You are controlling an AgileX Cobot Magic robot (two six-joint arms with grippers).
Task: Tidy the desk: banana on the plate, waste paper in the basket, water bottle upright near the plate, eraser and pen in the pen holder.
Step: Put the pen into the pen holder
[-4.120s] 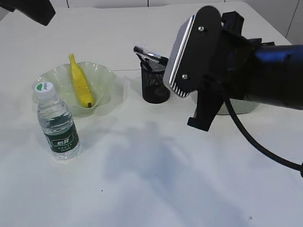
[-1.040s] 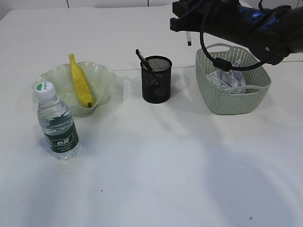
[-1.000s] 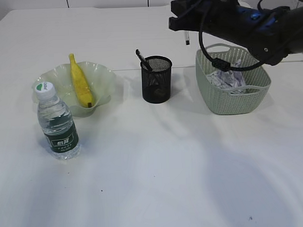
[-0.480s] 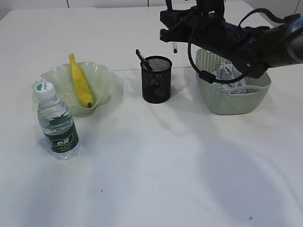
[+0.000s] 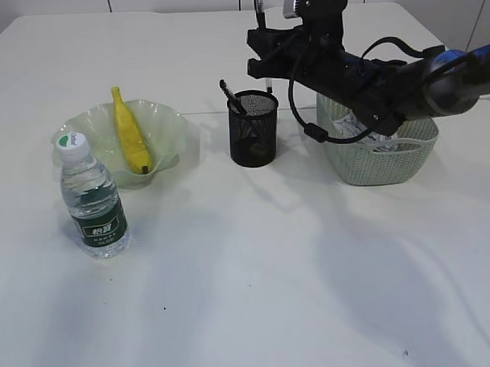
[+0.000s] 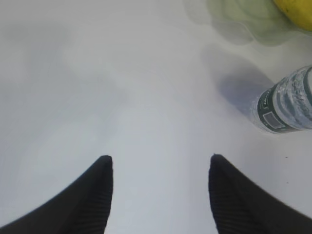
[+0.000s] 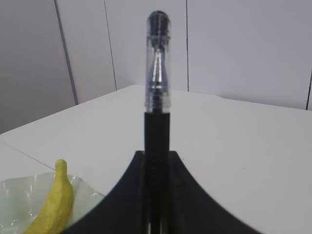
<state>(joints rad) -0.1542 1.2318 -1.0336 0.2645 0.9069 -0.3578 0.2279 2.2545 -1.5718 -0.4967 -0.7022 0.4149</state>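
Right tool (image 7: 157,161) is pinched tight on a pen (image 7: 157,102), black grip section between the jaws, clear barrel end sticking straight up in the wrist view. In the exterior view the right tool (image 5: 263,62) sits just above the rim of the black mesh pen holder (image 5: 253,128), pen (image 5: 259,7) upright, its lower end at the holder's mouth; can't tell if the tip is inside. A second dark pen (image 5: 228,93) already leans out of the holder's left side.

Right arm reaches in from the right, passing over the pale green woven basket (image 5: 378,151), which has crumpled waste paper (image 5: 370,129) in it. Basket stands just right of the pen holder, not touching it.

Left tool (image 6: 158,187) is wide open, nothing between the jaws, hovering over bare white counter (image 6: 97,87). Not visible in the exterior view.

Banana (image 5: 129,135) lies on the translucent green wavy plate (image 5: 164,130) at left. Water bottle (image 5: 92,198) stands upright, cap on, just in front of the plate and near its left edge; its lower body (image 6: 287,107) and the plate's rim show at the right of the left wrist view.

Eraser: can't see it anywhere.
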